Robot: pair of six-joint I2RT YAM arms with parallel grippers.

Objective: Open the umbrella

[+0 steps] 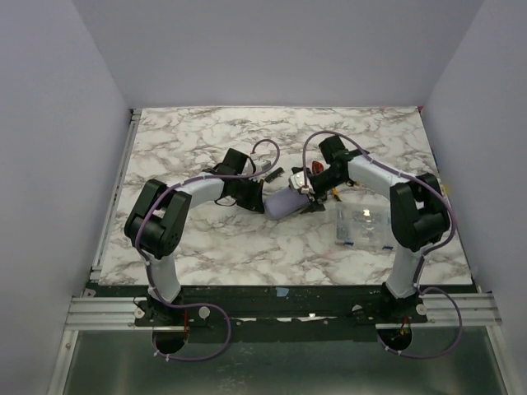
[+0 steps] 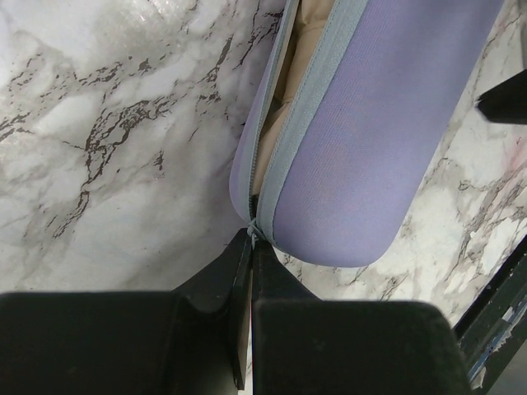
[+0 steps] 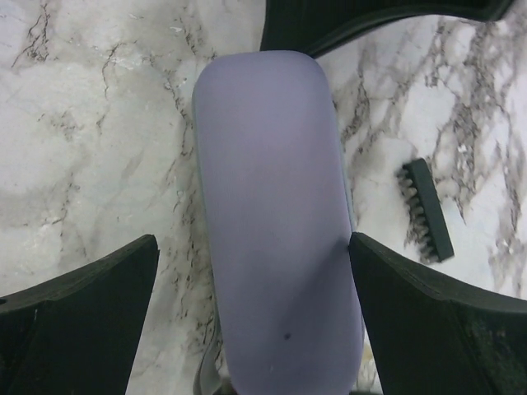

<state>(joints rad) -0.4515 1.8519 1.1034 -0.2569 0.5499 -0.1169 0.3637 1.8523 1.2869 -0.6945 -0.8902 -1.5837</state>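
The umbrella lies in its pale lavender sleeve (image 1: 286, 202) on the marble table, between my two grippers. In the left wrist view the sleeve (image 2: 362, 140) has its zipper partly open, and the beige canopy (image 2: 306, 33) shows inside. My left gripper (image 2: 251, 239) is shut on the zipper pull at the sleeve's rounded end; it also shows in the top view (image 1: 251, 194). My right gripper (image 3: 254, 247) is open and straddles the sleeve (image 3: 272, 189). Its right finger (image 3: 387, 280) touches the sleeve's side and its left finger stands apart. The shaft and handle are hidden.
A clear plastic box (image 1: 362, 224) lies to the right of the sleeve, near the right arm. A red-handled tool (image 1: 318, 170) lies behind the right gripper. A small black toothed piece (image 3: 424, 211) lies beside the sleeve. White walls enclose the table (image 1: 206, 140).
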